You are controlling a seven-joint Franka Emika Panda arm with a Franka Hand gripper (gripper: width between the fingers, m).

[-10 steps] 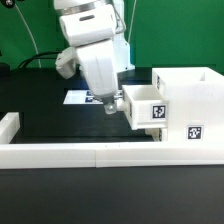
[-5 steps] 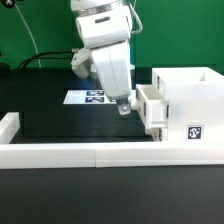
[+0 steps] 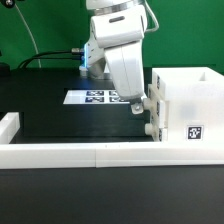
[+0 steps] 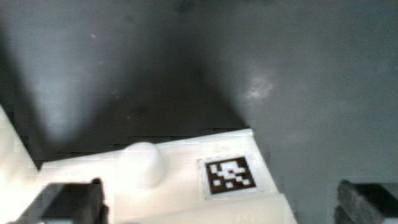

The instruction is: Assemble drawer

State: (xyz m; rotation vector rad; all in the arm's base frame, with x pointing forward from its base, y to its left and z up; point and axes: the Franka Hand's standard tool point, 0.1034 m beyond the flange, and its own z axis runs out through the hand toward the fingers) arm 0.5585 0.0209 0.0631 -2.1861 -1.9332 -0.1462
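While the small white plastic tray (image 3: 156, 108) sits almost fully inside the tall white open-fronted casing (image 3: 188, 108), the pincer (image 3: 138, 108) presses its front, fingers spread; next, push it flush.

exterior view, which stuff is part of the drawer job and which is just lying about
Part of the job:
- box casing, standing at the exterior view's right
- tray, nearly all the way into the casing
- gripper, at the tray's outer end

Just there:
- marker board, flat on the table behind the arm
- border rail, along the near edge
- black table
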